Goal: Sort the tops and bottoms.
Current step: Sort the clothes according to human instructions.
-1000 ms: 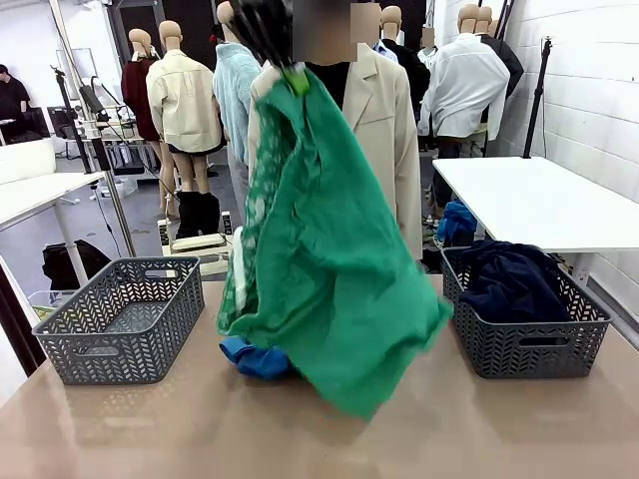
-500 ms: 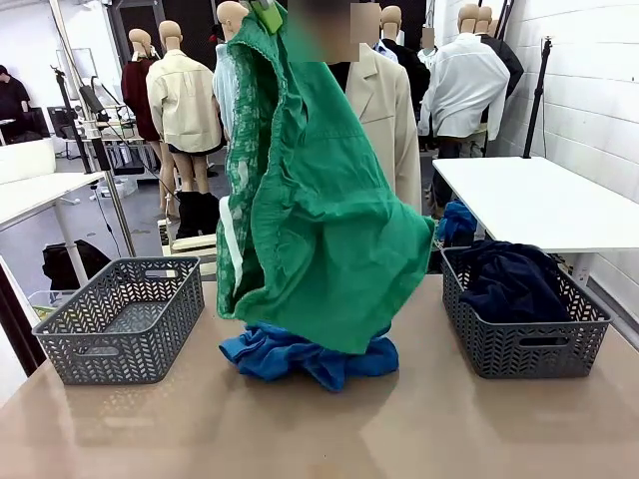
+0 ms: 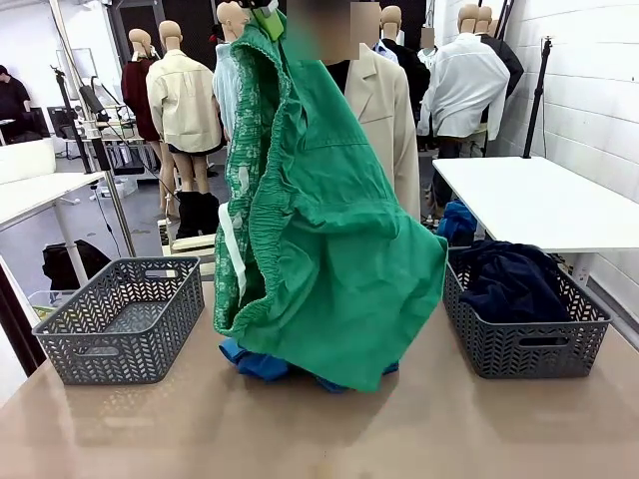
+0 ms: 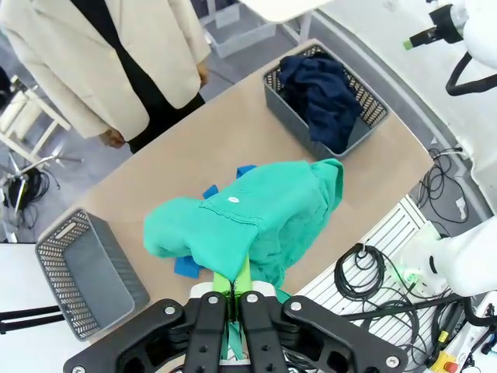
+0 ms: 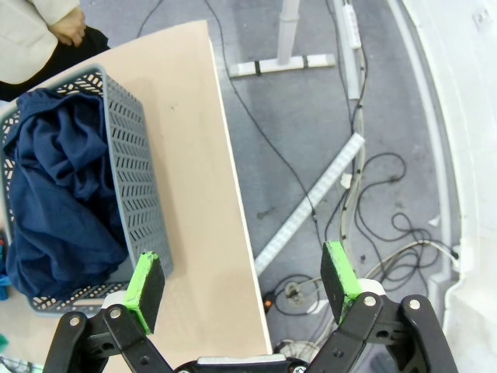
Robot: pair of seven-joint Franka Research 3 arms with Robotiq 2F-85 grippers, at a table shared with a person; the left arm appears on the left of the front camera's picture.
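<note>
The soft emerald green garment (image 3: 329, 230), with its gathered waistband and white drawstring (image 3: 232, 249), hangs full length in the air over the middle of the tan tabletop (image 3: 449, 429). It is pinched at its top edge by the left gripper (image 3: 268, 15). In the left wrist view the left gripper (image 4: 235, 284) has its green pads clenched together on a fold of the cloth, and the rest of the garment (image 4: 256, 221) spreads out below them. In the front view its lower hem hangs in front of the crumpled bright royal-blue garment (image 3: 262, 364), which lies on the table directly underneath (whether the two touch, I cannot tell). From above, corners of the royal-blue garment (image 4: 186, 266) poke out on both sides of the green cloth.

To the robot's right, the long dark navy garment (image 3: 509, 279) lies heaped inside a grey mesh plastic basket (image 3: 529, 349). A second grey mesh basket (image 3: 120, 329) stands on the left side of the table.

The right gripper (image 5: 242, 284) hovers beyond the table's right edge, just beside the basket with the navy garment (image 5: 54, 202), its jaws spread wide.

A person in a beige coat (image 3: 384, 110) stands at the far side of the table, behind the hanging garment.
</note>
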